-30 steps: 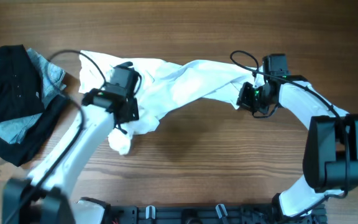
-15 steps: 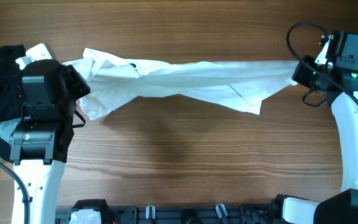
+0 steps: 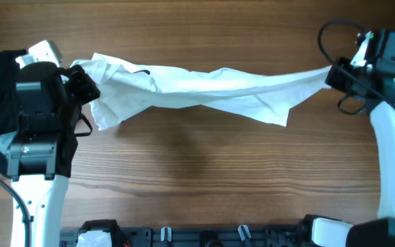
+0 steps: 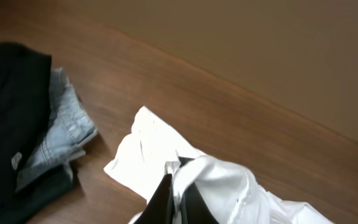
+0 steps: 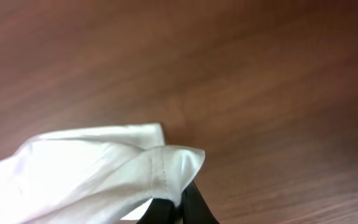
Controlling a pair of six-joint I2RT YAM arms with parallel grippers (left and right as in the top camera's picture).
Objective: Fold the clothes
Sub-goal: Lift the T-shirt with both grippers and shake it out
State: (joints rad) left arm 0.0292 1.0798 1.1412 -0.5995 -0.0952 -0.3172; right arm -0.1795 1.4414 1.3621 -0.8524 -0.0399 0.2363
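We have the white T-shirt (image 3: 204,89) pulled out into a long band across the far half of the table (image 3: 204,178), running from the left side almost to the right edge. It is not flat. The cloth is bunched and twisted along its length, with a loose flap sagging toward us near the right end. From overhead we cannot tell how much of it touches the wood.

The left gripper (image 3: 81,86) is closed on a thin pinch of fabric at the left end, and the left wrist view shows white cloth clamped between its fingers. The right gripper (image 3: 331,74) pinches only a small hemmed corner, with little cloth inside the jaws in the right wrist view.

The thin right-hand hold looks like the weak point to us. Any more pull between the arms could draw the hem out and drop that end. Lowering the shirt as it hangs would likely set the twist into creases and spoil the fold. The left end sits just beside the black garment (image 3: 5,89) lying on a blue cloth (image 4: 61,137), so a leftward sweep could snag or drag that pile.
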